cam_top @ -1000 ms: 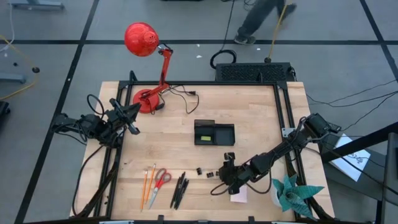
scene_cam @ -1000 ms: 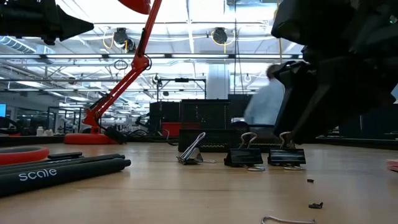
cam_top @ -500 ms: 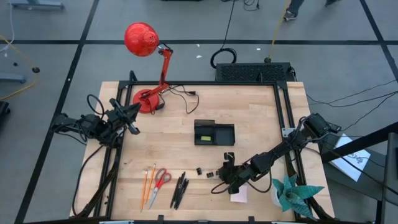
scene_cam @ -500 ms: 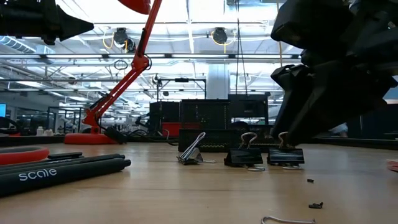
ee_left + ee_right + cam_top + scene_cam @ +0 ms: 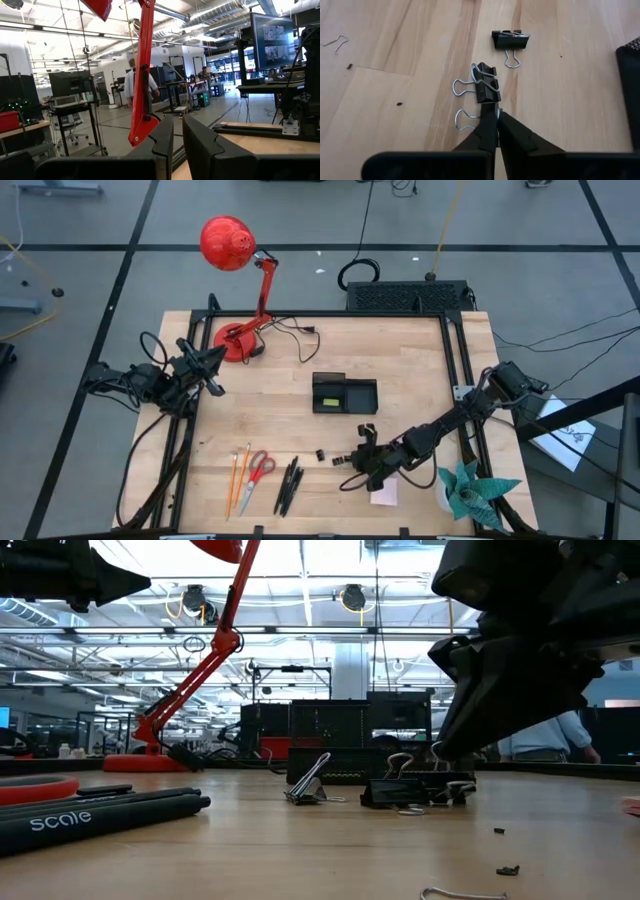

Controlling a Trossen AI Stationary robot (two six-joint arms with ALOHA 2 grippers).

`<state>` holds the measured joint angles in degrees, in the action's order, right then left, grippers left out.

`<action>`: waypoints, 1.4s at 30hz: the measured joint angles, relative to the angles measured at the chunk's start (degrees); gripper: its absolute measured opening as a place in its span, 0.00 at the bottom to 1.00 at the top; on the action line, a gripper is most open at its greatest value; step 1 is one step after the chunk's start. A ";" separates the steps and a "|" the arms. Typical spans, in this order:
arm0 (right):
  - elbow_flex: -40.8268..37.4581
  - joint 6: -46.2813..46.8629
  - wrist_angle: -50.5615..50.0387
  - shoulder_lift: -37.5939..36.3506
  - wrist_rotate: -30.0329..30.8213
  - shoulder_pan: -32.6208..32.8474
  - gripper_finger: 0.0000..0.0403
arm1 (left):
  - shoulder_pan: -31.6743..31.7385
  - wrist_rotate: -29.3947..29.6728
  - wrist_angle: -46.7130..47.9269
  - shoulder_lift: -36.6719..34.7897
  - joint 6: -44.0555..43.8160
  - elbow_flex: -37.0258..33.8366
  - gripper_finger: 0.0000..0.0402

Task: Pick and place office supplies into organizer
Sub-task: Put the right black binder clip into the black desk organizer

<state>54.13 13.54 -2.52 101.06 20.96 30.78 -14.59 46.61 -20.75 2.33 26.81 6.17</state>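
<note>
The right gripper point(image 5: 496, 116) is low over the tabletop point(image 5: 280, 430) near its front edge, right of centre. Its jaws are pressed together, the tips pinching a wire handle of a black binder clip point(image 5: 485, 83) that lies on the wood. A second binder clip point(image 5: 510, 40) lies just beyond, right up against the first. The black organizer point(image 5: 344, 394) sits mid-table. The left gripper point(image 5: 212, 365) hangs at the left edge beside the red desk lamp point(image 5: 240, 290), jaws nearly together, holding nothing.
</note>
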 joint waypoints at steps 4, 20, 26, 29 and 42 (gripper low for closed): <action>0.00 -4.00 0.94 -0.31 -0.12 -0.96 0.01 | -0.02 0.00 0.00 0.01 0.00 0.00 0.12; 3.65 -19.82 4.97 -6.86 13.56 -6.73 0.01 | -0.02 0.03 0.00 0.00 0.00 0.00 0.12; 3.67 -23.06 6.89 -5.87 13.71 -13.26 0.00 | -0.02 0.02 -0.01 0.01 0.00 0.00 0.12; 3.67 -25.04 7.42 -5.67 13.37 -15.74 0.00 | 0.00 0.02 -0.02 0.01 0.01 0.00 0.12; 3.61 -26.31 4.09 -4.34 -2.90 -22.37 0.00 | -0.01 0.04 -0.02 0.00 0.02 0.00 0.12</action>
<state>57.74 -12.77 1.57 96.71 18.06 8.41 -14.60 46.65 -20.78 2.33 26.83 6.17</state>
